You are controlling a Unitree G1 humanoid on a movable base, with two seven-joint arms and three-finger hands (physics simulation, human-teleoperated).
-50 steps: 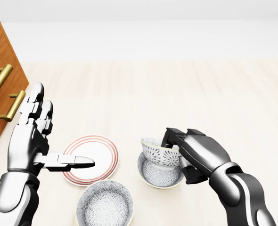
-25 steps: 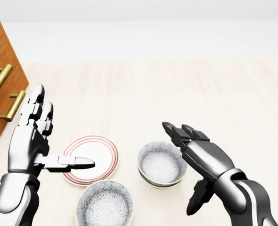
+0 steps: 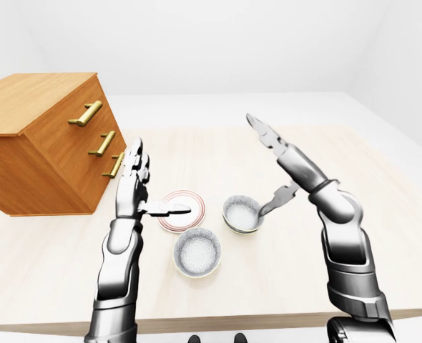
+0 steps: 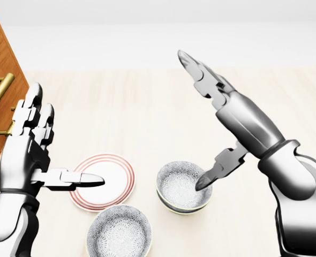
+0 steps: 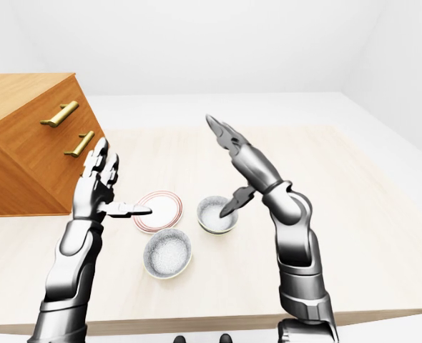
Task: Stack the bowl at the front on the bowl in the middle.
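A grey patterned bowl (image 4: 183, 186) sits upright, nested in the matching middle bowl (image 4: 180, 211).

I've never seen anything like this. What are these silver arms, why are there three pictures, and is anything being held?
These are computer renders of a simulated humanoid robot steered by a person. All three come from cameras on its head, looking out over its own arms: one head view and a left-eye and right-eye pair showing nearly the same scene. The left hand hangs open over a red-ringed plate. The right hand is raised and open, thumb pointing down toward what look like two nested patterned bowls. A lone patterned bowl stands lower in the head view. All rest on a pale wooden table beside a wooden drawer cabinet. Nothing is held.
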